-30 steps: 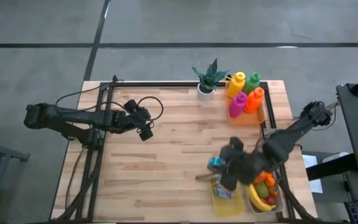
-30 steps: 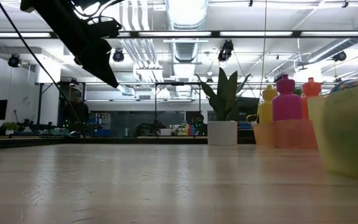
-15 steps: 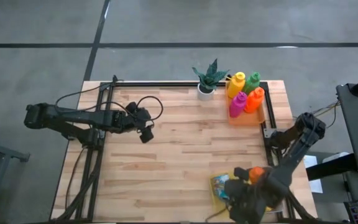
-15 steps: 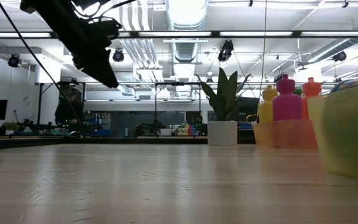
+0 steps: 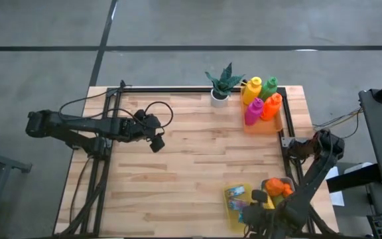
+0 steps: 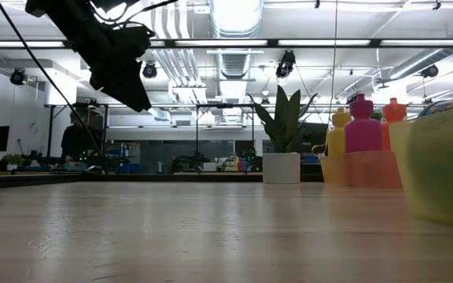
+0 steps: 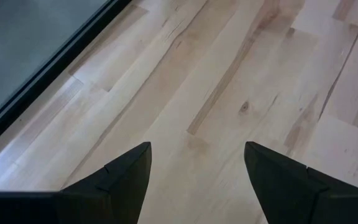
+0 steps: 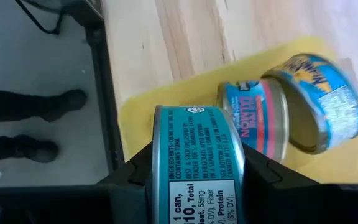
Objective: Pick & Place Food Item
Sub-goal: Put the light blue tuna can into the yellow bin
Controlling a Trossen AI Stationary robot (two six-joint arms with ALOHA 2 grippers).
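My right gripper point(image 8: 197, 169) is shut on a teal tuna can point(image 8: 197, 149) above the yellow bin point(image 8: 160, 102) at the table's near right. In the high view the arm covers part of the can, and its teal edge shows over the bin point(image 5: 233, 211). Two more cans lie in the bin: a blue-and-pink salmon can point(image 8: 253, 121) and a blue can point(image 8: 319, 102) leaning on it. My left gripper point(image 7: 197, 168) hangs open over bare wood at the table's left point(image 5: 155, 141). My right gripper pinches the tuna can between its two fingers, one on each flat end beside the rim point(image 8: 156, 163). The fingers slant down from above. The can stands on edge with its label wall toward the camera, lifted clear over the yellow bin.
A bin of fruit point(image 5: 282, 189) stands right of the yellow bin. A potted plant point(image 5: 220, 97) and an orange tray of coloured bottles point(image 5: 262, 106) are at the far right. The table's near edge rail point(image 8: 107, 81) runs beside the bin, and a person's shoes point(image 8: 17, 118) show beyond it.
My right gripper has carried the tuna can down and toward the table's near edge, from the bin's far end to above its near part, turning as it went. My left gripper has rolled a little in place.
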